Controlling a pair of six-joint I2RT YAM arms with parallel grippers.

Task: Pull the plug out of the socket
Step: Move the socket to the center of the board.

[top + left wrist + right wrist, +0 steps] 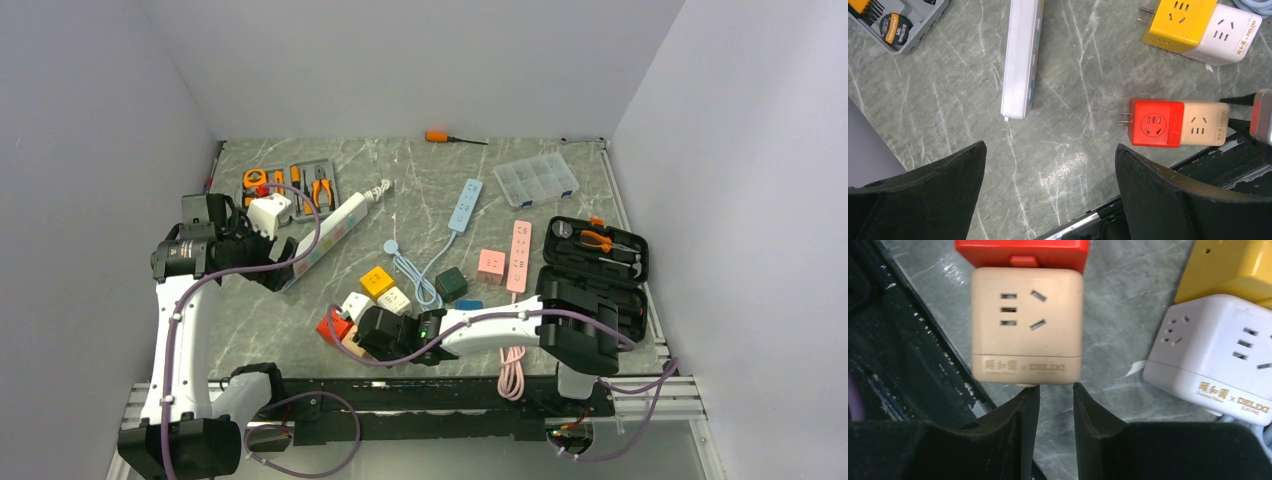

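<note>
The red cube (pixel 1154 122) and the beige cube (pixel 1027 322) lie joined end to end on the bench (pixel 948 100), near its front edge and low in the middle of the overhead view. The red cube's own prongs stick out bare on the side away from the beige one.

The right end effector (pixel 1055 387) sits low at the beige cube's free end. Its fingers (pixel 1023 410) are drawn close, with only a narrow slit between them, and nothing shows in that slit. The tips stand right at the cube's edge; whether they touch it I cannot tell.

The left end effector (pixel 1050 147) hangs above the bench with its fingers spread wide, holding nothing. The joined pair lies just beyond its right fingertip.

Just beside the pair sits a second joined pair — a yellow cube (pixel 1175 22) and a white cube (pixel 1230 32). A white strip (pixel 1020 55) lies lengthwise to the left, and past it sits a grey tool tray (pixel 898 22).

Farther back, the overhead view shows a blue strip (pixel 465 205), a pink strip (pixel 518 255), a clear organiser (pixel 537 180), an orange screwdriver (pixel 440 136) and, at the right, an open black tool case (pixel 595 255).
</note>
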